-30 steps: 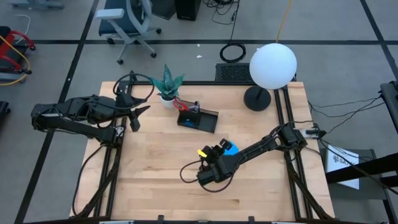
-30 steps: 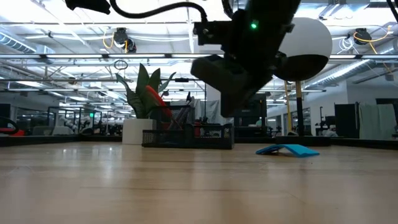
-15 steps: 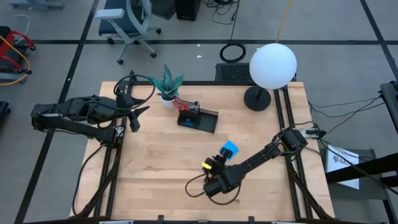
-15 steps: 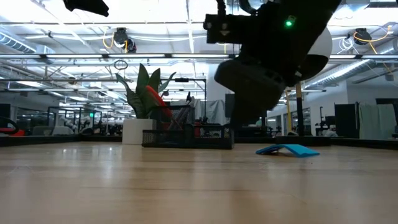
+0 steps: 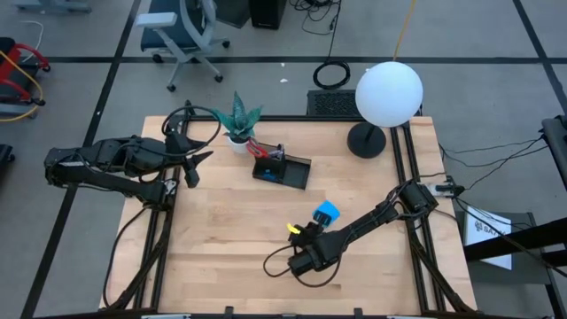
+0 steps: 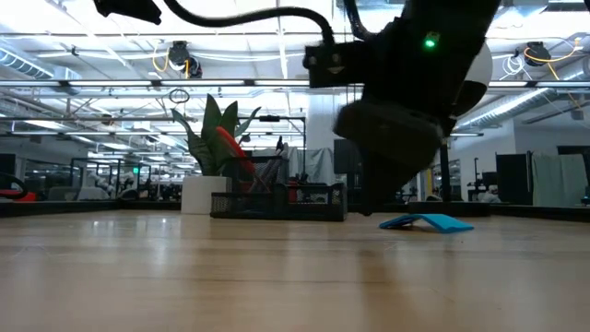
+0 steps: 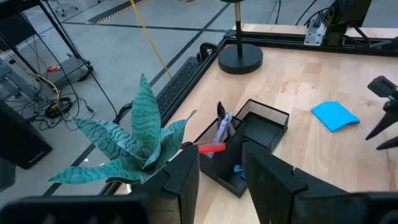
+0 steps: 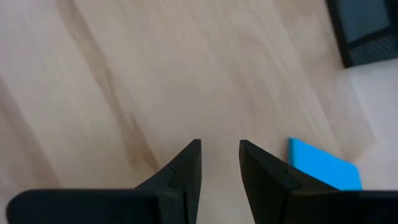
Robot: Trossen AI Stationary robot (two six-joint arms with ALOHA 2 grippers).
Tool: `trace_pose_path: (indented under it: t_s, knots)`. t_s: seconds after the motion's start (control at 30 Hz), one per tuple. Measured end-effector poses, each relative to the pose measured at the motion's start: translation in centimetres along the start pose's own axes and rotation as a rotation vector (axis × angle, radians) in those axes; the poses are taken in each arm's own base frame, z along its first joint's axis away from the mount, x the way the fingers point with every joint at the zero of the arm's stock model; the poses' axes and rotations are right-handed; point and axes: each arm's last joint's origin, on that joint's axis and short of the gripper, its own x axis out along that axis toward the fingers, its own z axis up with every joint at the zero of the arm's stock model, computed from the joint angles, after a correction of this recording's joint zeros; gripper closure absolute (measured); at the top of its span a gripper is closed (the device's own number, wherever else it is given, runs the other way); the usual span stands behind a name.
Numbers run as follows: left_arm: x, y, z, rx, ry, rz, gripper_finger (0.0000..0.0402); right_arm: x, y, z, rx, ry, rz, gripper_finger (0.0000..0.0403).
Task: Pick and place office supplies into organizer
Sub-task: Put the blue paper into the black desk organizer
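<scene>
Resting in the organizer [image 5: 282, 169] are scissors [image 7: 210, 147] and pens [image 7: 223, 122]; the notepad [image 5: 327, 212] lies loose on the table [image 5: 221, 230]. Right gripper [image 8: 219, 163] hovers just beside it, slightly open, empty. Left gripper [image 7: 219, 177] waits, likewise.

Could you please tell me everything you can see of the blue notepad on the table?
The blue notepad is a bright blue square pad, thin and plain, lying on the bare wooden table, apart from the black organizer. In the low view one edge looks slightly raised. The right tool is just beside it, empty; nothing else touches it.
</scene>
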Motion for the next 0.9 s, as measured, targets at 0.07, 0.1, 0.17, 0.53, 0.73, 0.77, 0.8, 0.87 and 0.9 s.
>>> trace_pose_path:
  t_s: [0.07, 0.1, 0.17, 0.53, 0.73, 0.77, 0.8, 0.87, 0.9]
  knots:
    - [0.0, 0.0, 0.0, 0.0, 0.0, 0.0, 0.027, 0.0, -0.3, -0.3, -0.027, 0.023, -0.029, 0.0303]
    - [0.0, 0.0, 0.0, -0.001, 0.0, 0.0, 0.027, -0.1, -0.4, -0.5, -0.039, 0.029, -0.044, 0.0303]
    - [0.0, 0.0, 0.0, -0.001, -0.001, 0.0, 0.027, 0.1, -0.5, -0.9, -0.049, 0.023, -0.07, 0.0303]
    - [0.0, 0.0, 0.0, -0.003, 0.0, 0.0, 0.027, 1.1, -0.9, -4.1, -0.084, 0.008, -0.196, 0.0303]
    - [0.0, 0.0, 0.0, -0.003, 0.0, 0.0, 0.027, 0.9, -1.1, -4.4, -0.08, 0.019, -0.225, 0.0303]
    - [0.0, 0.0, 0.0, -0.003, 0.0, 0.0, 0.027, 0.9, -1.2, -4.4, -0.076, 0.022, -0.232, 0.0303]
    - [0.0, 0.0, 0.0, -0.003, 0.0, 0.0, 0.027, 0.9, -1.2, -4.4, -0.072, 0.023, -0.234, 0.0303]
    - [0.0, 0.0, 0.0, -0.003, 0.0, 0.0, 0.027, 0.9, -1.3, -4.4, -0.072, 0.026, -0.237, 0.0303]
    - [0.0, 0.0, 0.0, -0.003, 0.0, 0.0, 0.027, 0.9, -1.3, -4.5, -0.075, 0.029, -0.24, 0.0303]
